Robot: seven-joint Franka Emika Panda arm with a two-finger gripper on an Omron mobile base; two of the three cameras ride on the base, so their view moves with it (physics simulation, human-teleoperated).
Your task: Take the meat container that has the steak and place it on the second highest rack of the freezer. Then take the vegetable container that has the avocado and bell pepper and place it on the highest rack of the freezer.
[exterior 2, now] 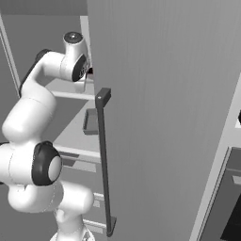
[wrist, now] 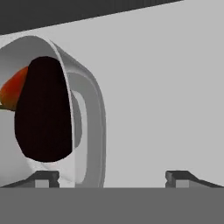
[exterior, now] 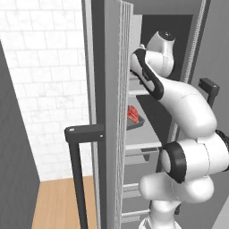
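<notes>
With its two tips standing wide apart and clasping nothing, the pincer [wrist: 112, 177] sits just beside the vegetable container [wrist: 85, 127], which rests on the freezer's [exterior: 105, 67] highest rack; one avocado [wrist: 43, 109] and one bell pepper [wrist: 15, 89] lie inside. Below, one meat container [exterior: 136, 120] with one steak [exterior: 133, 113] occupies the second rack. Both placements look done; next comes a straight withdrawal without nudging the bowl.

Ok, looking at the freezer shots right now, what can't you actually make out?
- Meat container, left base view: the door edge covers its left part, so the steak shows partly.
- Vegetable container, hand view: cut off by the left edge.
- Bell pepper, hand view: mostly hidden behind the avocado.
</notes>
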